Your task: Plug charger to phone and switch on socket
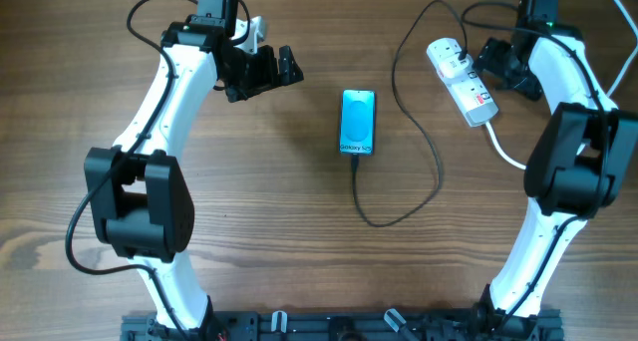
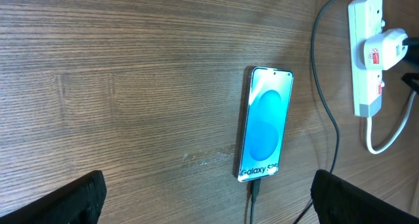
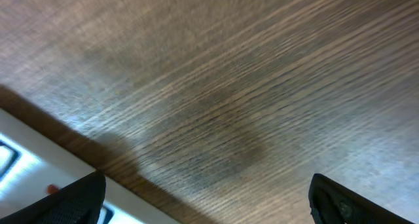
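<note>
Wooden table (image 1: 249,181), central phone (image 1: 357,122), charger (image 1: 436,171) looping from it to socket (image 1: 464,87), left hand (image 1: 267,74) and right hand (image 1: 495,60) wide open.

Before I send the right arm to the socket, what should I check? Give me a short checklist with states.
1. Tip of the charger meets the phone at its Galaxy end, looks seated: ok.
2. The white plug head sits in the socket: ok.
3. Switch on the socket turned on: cannot tell.
4. The left tool open and empty: ok.
5. The right tool open, empty, beside the socket: ok.
</note>
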